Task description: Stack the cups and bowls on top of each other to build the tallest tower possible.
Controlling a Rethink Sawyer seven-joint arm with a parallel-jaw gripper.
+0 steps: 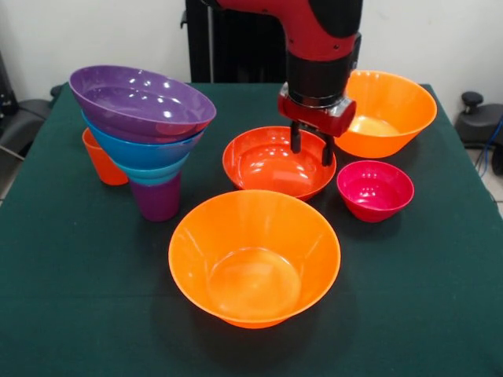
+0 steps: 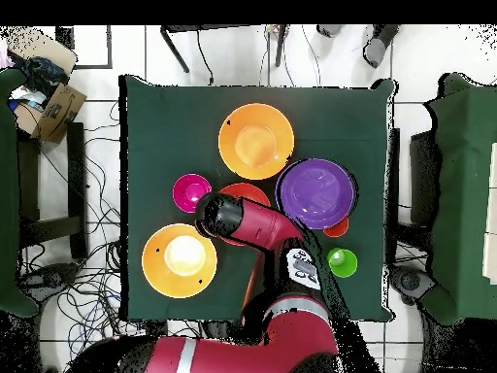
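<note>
The tower stands at the left of the front view: a purple cup (image 1: 157, 198) carries the teal bowl (image 1: 154, 174), the blue bowl (image 1: 145, 149) and the purple bowl (image 1: 141, 102), which sit tilted. From overhead only the purple bowl (image 2: 314, 192) shows. My gripper (image 1: 311, 153) is open and empty, with its fingertips just over the right side of the shallow red-orange bowl (image 1: 267, 163). One large orange bowl (image 1: 254, 255) sits in front and another (image 1: 389, 110) behind the gripper. The magenta bowl (image 1: 375, 190) is to the right. The orange cup (image 1: 102, 161) stands behind the tower. The green cup (image 2: 342, 261) shows only overhead.
In the overhead view my arm (image 2: 243, 221) covers the gripper and most of the red-orange bowl (image 2: 254, 189). The green tablecloth (image 1: 63, 298) covers the whole table. Cables and boxes lie on the floor around the table.
</note>
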